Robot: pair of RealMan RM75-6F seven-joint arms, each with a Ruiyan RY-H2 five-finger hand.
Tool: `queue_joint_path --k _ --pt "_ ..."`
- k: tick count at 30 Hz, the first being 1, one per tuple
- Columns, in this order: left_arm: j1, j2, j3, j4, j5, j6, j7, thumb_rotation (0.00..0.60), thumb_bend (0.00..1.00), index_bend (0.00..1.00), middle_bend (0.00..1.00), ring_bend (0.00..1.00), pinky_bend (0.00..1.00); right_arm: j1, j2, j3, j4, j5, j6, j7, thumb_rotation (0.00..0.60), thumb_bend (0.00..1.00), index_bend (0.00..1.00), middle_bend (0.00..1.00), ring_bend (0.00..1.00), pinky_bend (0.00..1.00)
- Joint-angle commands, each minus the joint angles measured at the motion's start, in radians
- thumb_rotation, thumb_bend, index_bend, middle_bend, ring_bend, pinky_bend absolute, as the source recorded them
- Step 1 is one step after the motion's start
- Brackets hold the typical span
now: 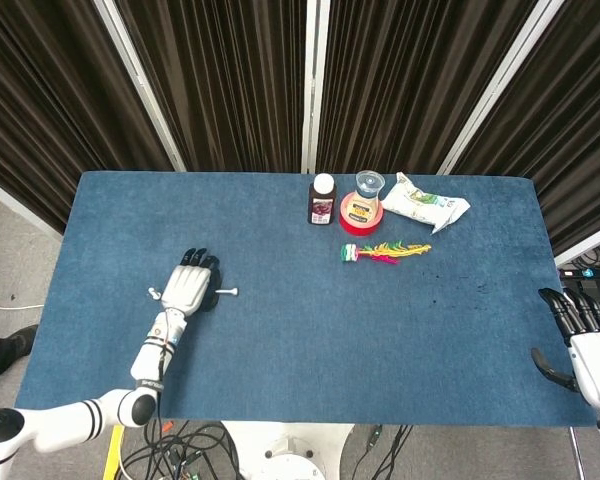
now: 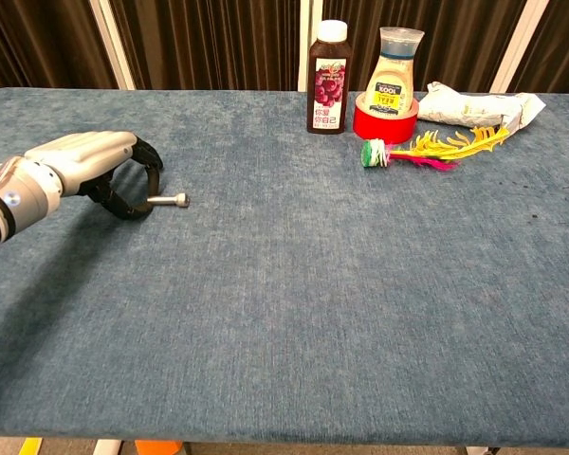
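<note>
Bolt (image 2: 169, 200): one, flat on table (image 2: 294, 313), its end at left hand's (image 2: 87, 167) curled fingertips, grasp unclear. Bottles: two, juice (image 2: 328, 77) and dressing (image 2: 396, 71), dressing standing inside tape roll (image 2: 383, 123). Shuttlecock (image 2: 429, 148): one. Packet (image 2: 479, 106): one. Right hand (image 1: 584, 345): off table edge, fingers spread, holding nothing.

Left hand (image 2: 95, 163) arches over a small metal bolt (image 2: 169, 200) on the blue table (image 2: 294, 303), dark fingertips at the bolt's near end | juice bottle (image 2: 328, 78), dressing bottle (image 2: 396, 64), red tape roll (image 2: 383, 121), feathered shuttlecock (image 2: 427, 148), white packet (image 2: 479, 105) grouped at the far edge
</note>
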Motion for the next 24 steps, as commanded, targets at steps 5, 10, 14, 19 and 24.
queue_joint_path --k 5,10,14,19,24 --pt "-0.002 0.054 0.004 -0.061 0.012 0.003 0.028 0.600 0.44 0.54 0.20 0.03 0.00 -0.003 0.001 -0.001 0.002 -0.002 0.005 0.002 0.600 0.26 0.03 0.11 0.00 0.00" --pt "-0.014 0.136 0.018 -0.142 -0.002 -0.007 0.115 0.600 0.43 0.54 0.20 0.03 0.00 -0.005 -0.003 -0.001 0.010 -0.003 0.008 0.011 0.600 0.26 0.03 0.11 0.00 0.00" --pt "-0.029 0.189 0.029 -0.198 -0.033 -0.017 0.194 0.600 0.43 0.54 0.20 0.03 0.00 -0.007 -0.007 -0.003 0.017 -0.005 0.009 0.019 0.600 0.26 0.03 0.11 0.00 0.00" --pt "-0.051 0.216 0.053 -0.235 -0.044 0.013 0.312 0.600 0.43 0.54 0.20 0.03 0.00 -0.009 -0.008 -0.003 0.022 -0.006 0.013 0.023 0.600 0.26 0.03 0.11 0.00 0.00" --pt "-0.071 0.215 0.083 -0.255 -0.045 0.052 0.432 0.600 0.43 0.54 0.20 0.03 0.00 -0.011 -0.008 -0.004 0.024 -0.005 0.014 0.026 0.600 0.26 0.03 0.11 0.00 0.00"
